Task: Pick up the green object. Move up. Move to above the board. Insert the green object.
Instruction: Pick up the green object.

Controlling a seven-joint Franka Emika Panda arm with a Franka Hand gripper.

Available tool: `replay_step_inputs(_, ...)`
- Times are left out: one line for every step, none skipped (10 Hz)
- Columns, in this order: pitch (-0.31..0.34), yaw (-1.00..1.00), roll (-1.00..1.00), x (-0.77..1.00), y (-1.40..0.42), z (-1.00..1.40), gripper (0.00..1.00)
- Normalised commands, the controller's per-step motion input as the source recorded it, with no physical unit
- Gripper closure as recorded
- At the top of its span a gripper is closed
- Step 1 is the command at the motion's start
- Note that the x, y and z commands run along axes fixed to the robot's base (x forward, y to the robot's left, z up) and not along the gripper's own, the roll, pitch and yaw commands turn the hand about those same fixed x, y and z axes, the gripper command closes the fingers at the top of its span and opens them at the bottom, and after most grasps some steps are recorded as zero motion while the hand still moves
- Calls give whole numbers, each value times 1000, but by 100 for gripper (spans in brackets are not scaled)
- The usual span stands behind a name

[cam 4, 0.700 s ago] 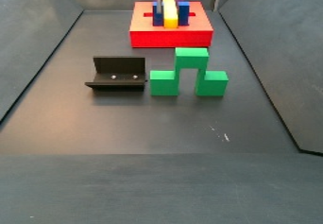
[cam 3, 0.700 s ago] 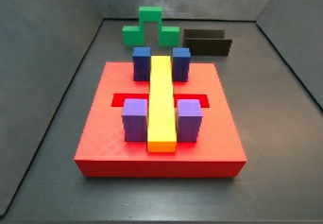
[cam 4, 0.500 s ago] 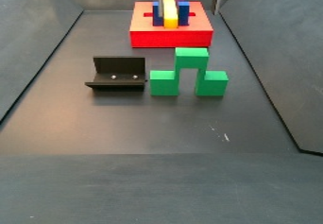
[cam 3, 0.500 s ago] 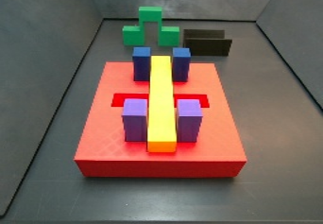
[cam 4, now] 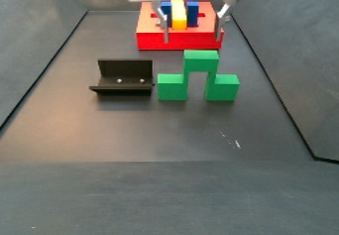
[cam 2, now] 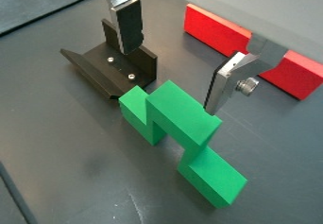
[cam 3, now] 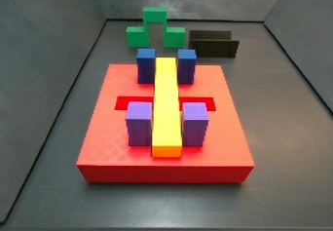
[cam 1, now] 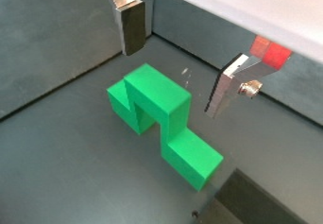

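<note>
The green object [cam 4: 199, 77] stands on the dark floor in front of the board [cam 4: 179, 39], its raised middle cube between two lower cubes. It also shows in a side view [cam 3: 155, 30] and in both wrist views [cam 1: 158, 100] [cam 2: 183, 124]. My gripper [cam 4: 192, 21] hangs above it, open and empty. In both wrist views the gripper [cam 1: 173, 79] [cam 2: 175, 79] has one finger on each side of the raised cube, still above it and touching nothing. The red board [cam 3: 111, 137] carries blue and purple blocks and a long yellow bar [cam 3: 166, 103].
The fixture [cam 4: 122, 78] stands on the floor right beside the green object, close to one finger in a wrist view [cam 2: 113, 72], and also shows in a side view [cam 3: 215, 43]. Sloped grey walls enclose the floor.
The gripper has come down: its white body now shows at the top of a side view, where only the fingertips showed before. The green object and the board have not moved.
</note>
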Motion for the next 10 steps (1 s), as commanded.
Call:
replay_step_inputs(44,-9,-53,-446,0,-211,0)
replay_step_inputs(26,-54,-64,-460,14,-114,0)
replay_step_inputs(9,-86,0,-343,0,-151,0)
replay_step_inputs(0,-94,0,-383,0,-211,0)
replay_step_inputs(21,-91,0,-209,0,-211,0)
replay_step_inputs(139,-71,-57,214,23,-166,0)
replay_step_inputs(117,-54,-53,257,63,-174,0)
replay_step_inputs(130,-91,-44,174,103,-177,0)
replay_step_inputs(110,-103,-23,63,94,-229,0)
replay_step_inputs(79,-74,-13,0,40,-283,0)
